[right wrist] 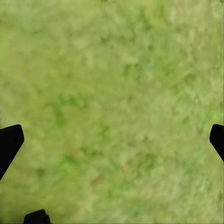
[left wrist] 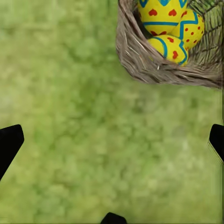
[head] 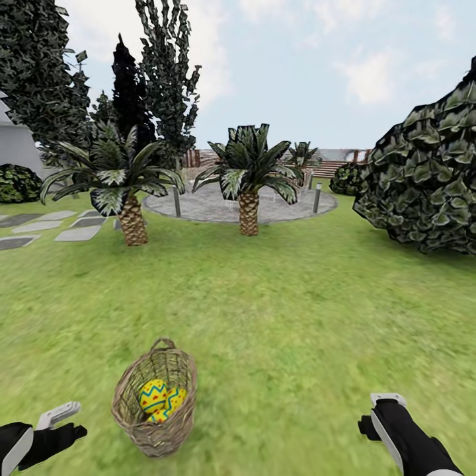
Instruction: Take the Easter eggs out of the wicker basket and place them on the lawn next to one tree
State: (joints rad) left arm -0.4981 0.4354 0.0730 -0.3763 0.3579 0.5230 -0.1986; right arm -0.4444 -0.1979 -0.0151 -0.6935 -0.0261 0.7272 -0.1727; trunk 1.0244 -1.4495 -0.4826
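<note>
I see two short palm trees (head: pixel 125 182) (head: pixel 248 178) ahead, standing before a round paved patio (head: pixel 211 205). Grey stepping stones (head: pixel 59 228) lie at left, and a big leafy bush (head: pixel 430 172) at right.

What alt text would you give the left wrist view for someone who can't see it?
A grey-brown woven wicker basket holding three yellow Easter eggs with blue zigzags and red spots sits on mottled green lawn. The left gripper hangs open over bare grass beside the basket.

Lawn and what we see on it

We see mottled green lawn (head: pixel 297 311) carrying the wicker basket (head: pixel 156 433), three palm trees (head: pixel 248 211), grey stepping slabs (head: pixel 78 233) and a paved circle (head: pixel 218 206).
</note>
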